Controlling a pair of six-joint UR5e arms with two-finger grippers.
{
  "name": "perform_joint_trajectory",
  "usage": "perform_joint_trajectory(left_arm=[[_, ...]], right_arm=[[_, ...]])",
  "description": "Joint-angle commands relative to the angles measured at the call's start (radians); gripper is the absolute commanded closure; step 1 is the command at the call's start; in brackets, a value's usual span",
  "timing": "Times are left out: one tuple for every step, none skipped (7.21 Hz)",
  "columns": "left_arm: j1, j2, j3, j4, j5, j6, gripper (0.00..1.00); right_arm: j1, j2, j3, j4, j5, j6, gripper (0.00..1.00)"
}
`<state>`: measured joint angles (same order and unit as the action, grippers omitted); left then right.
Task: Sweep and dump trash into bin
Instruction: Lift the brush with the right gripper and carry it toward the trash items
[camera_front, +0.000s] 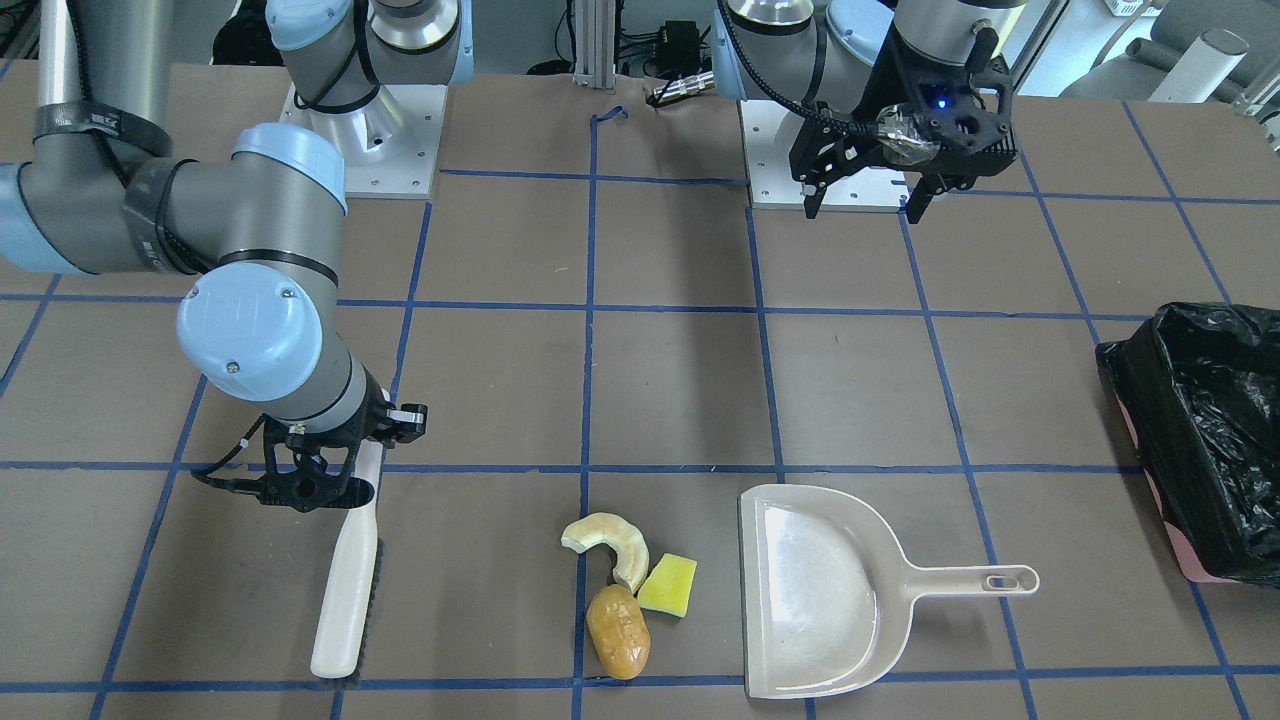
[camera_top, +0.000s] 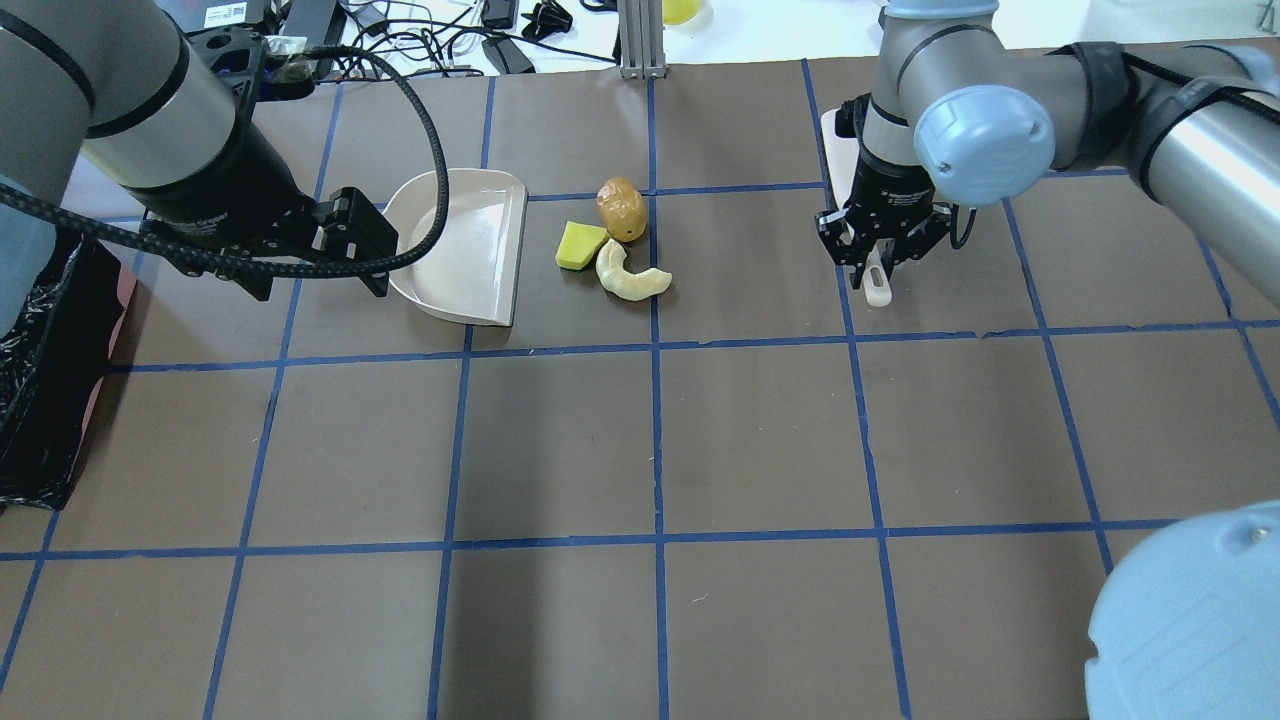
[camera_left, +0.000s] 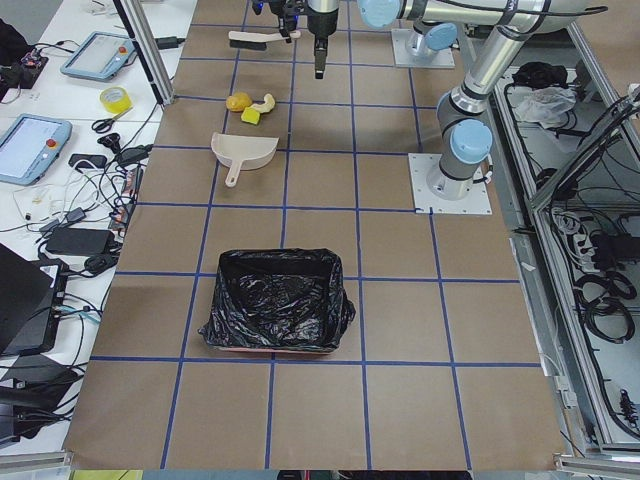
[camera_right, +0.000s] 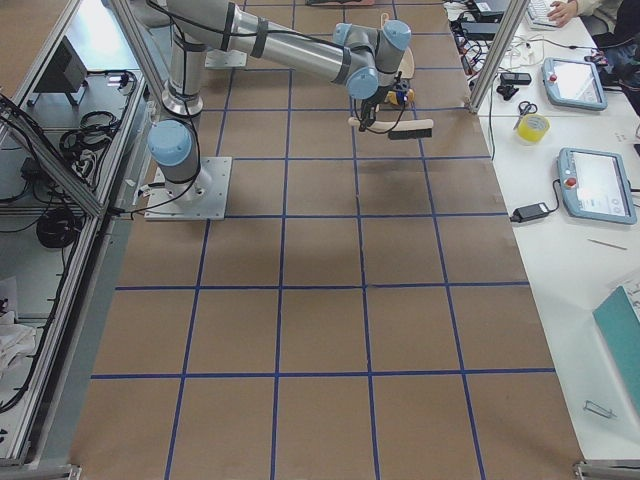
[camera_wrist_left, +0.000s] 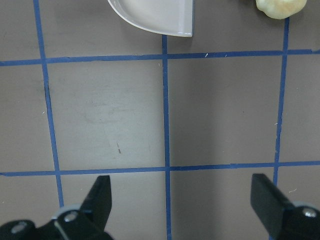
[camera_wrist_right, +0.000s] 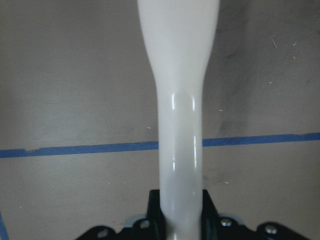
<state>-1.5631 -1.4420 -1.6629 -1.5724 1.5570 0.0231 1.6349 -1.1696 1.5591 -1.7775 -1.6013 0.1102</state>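
The trash lies together on the table: a pale crescent slice, a yellow wedge and a tan-brown lump. It also shows in the overhead view: crescent, wedge, lump. The beige dustpan lies right beside them, its mouth toward them. The bin, pink with a black bag, stands at the table's end on my left. My right gripper is shut on the handle of a white brush, whose head is held above the table. My left gripper is open and empty, high above the table.
The brown table has blue tape grid lines. Both arm bases stand at the robot's edge. The left wrist view shows the dustpan's edge and the crescent's end far ahead. Screens and cables lie on a side bench.
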Motion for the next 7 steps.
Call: perform_joint_trajectory(left_arm=[[0.000, 0.000, 0.000, 0.000, 0.000, 0.000, 0.00], [0.000, -0.001, -0.001, 0.000, -0.003, 0.000, 0.00], [-0.002, -0.006, -0.002, 0.000, -0.005, 0.000, 0.00], [-0.002, -0.011, -0.002, 0.000, -0.005, 0.000, 0.00], [-0.002, -0.011, -0.002, 0.000, -0.005, 0.000, 0.00], [-0.002, -0.009, 0.000, 0.000, -0.005, 0.000, 0.00], [-0.002, -0.003, 0.000, 0.000, -0.006, 0.000, 0.00]], right_arm=[[0.037, 0.019, -0.020, -0.002, 0.008, 0.103, 1.00], [0.066, 0.040, -0.051, 0.000, 0.011, 0.168, 1.00], [0.106, 0.071, -0.085, 0.000, 0.011, 0.224, 1.00], [0.120, 0.085, -0.097, 0.001, 0.012, 0.247, 1.00], [0.123, 0.088, -0.097, 0.000, 0.014, 0.270, 1.00], [0.137, 0.093, -0.097, -0.002, 0.015, 0.279, 1.00], [0.140, 0.094, -0.097, -0.002, 0.015, 0.279, 1.00]])
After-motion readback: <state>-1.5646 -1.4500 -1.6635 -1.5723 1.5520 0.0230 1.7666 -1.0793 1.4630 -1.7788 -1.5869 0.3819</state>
